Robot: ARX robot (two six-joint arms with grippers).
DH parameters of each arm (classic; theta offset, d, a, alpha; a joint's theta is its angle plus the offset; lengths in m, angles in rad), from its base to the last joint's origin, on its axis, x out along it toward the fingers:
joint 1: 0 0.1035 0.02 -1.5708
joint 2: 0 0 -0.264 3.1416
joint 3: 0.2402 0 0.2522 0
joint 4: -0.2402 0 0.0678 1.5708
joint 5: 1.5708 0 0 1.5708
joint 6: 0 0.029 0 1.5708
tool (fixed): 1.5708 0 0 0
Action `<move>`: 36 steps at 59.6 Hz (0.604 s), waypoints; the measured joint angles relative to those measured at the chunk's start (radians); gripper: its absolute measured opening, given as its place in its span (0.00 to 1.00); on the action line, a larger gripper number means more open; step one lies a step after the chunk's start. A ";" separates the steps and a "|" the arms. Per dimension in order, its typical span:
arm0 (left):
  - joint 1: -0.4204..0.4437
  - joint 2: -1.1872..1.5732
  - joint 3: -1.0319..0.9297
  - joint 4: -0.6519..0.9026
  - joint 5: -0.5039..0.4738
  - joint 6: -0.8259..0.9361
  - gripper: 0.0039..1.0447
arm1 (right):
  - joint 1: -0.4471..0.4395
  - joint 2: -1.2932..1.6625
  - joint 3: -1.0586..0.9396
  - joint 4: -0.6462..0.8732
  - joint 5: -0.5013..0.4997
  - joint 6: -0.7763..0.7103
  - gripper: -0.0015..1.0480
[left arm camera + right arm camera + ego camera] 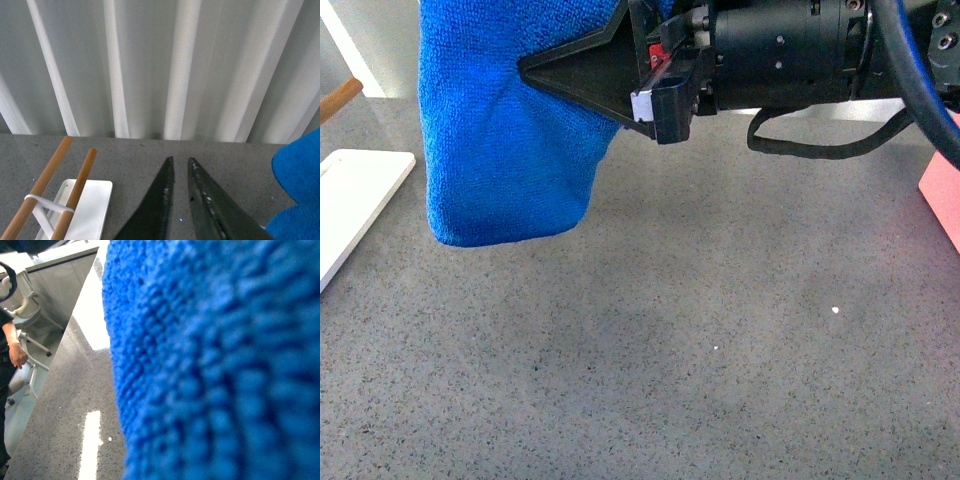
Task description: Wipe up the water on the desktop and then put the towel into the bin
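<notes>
1. In the front view, we see the right arm's black claw [552, 70] reaching in from the right side, high over the counter. Its pointed triangular finger [590, 68] is pressed into the bright royal-blue fluffy microfibre towel [500, 150], and the cloth puckers around the tip, so the claw is clamped on the towel.
2. The towel hangs in a loose fold over the far left part of the grey speckled stone-like counter [670, 350], lifted off the surface.
3. A small white flat board [350, 195] lies at the counter's left edge. A pink flat object [942, 190] shows at the right edge, and a black cable [820, 150] loops under the arm.
4. In the left wrist view, we see the left claw [180, 161] over the counter [125, 160]. Its two dark fingers [160, 200] are drawn almost together, with only a thin slit between them and nothing held.
5. Beside that claw the white board [92, 210] carries two slanting wooden rods [47, 175] joined by a white band. A ribbed white wall [150, 65] rises past the far edge, and a corner of the towel [300, 185] shows at the side.
6. In the right wrist view, the towel's [215, 365] blurred loops fill most of the picture and hide the claw. A strip of counter [60, 435] with a bright reflection shows alongside.
</notes>
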State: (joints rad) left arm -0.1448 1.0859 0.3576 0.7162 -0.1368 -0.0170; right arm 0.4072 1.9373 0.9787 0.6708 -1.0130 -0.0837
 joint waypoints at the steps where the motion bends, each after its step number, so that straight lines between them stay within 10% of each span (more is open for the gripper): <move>1: 0.002 -0.005 -0.006 0.001 0.003 0.001 0.06 | -0.001 -0.002 -0.001 -0.001 0.000 0.000 0.04; 36: 0.142 -0.315 -0.249 -0.061 0.132 0.010 0.03 | -0.017 -0.058 -0.038 -0.003 -0.002 0.014 0.04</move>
State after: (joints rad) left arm -0.0029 0.7704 0.1081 0.6548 -0.0051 -0.0074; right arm 0.3901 1.8793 0.9405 0.6682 -1.0153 -0.0692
